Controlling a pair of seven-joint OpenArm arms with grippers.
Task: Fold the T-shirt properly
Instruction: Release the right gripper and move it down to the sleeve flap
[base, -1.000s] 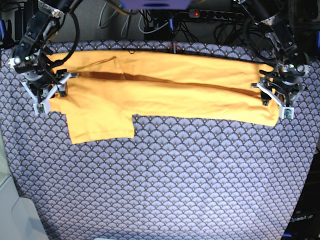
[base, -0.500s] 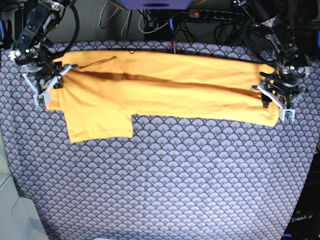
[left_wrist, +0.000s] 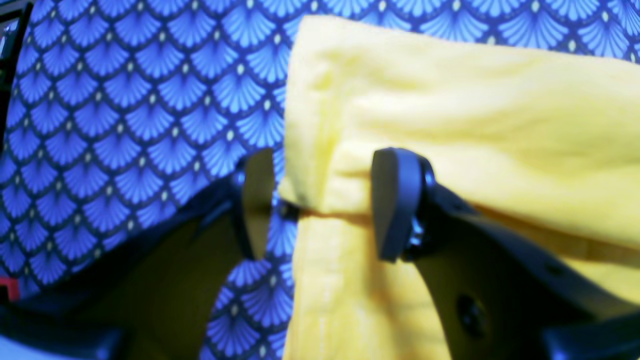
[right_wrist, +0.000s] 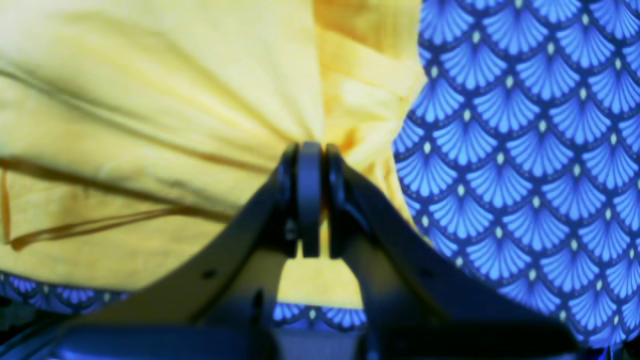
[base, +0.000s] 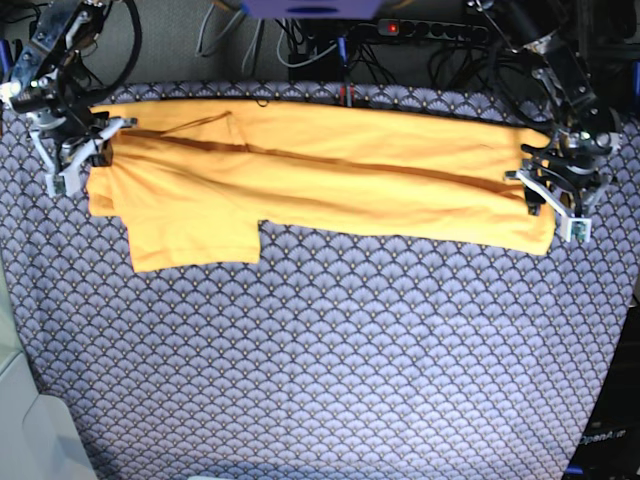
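Observation:
The yellow-orange T-shirt (base: 330, 175) lies folded lengthwise in a long band across the far part of the table, with one sleeve (base: 195, 240) sticking out toward the front at the left. My right gripper (base: 75, 165) is at the shirt's left end; in the right wrist view it (right_wrist: 310, 150) is shut on bunched shirt fabric (right_wrist: 150, 100). My left gripper (base: 553, 210) is at the shirt's right end; in the left wrist view it (left_wrist: 325, 205) is open, with its fingers (left_wrist: 397, 200) on either side of the shirt's corner edge (left_wrist: 475, 100).
The blue-grey scallop-patterned cloth (base: 350, 350) covers the table. Cables and a power strip with a red light (base: 400, 27) run along the back edge. A pale object (base: 30, 420) stands at the front left corner.
My right gripper has moved left and toward the back, pulling the shirt's left end with it and drawing the band taut. The left arm has stayed in place.

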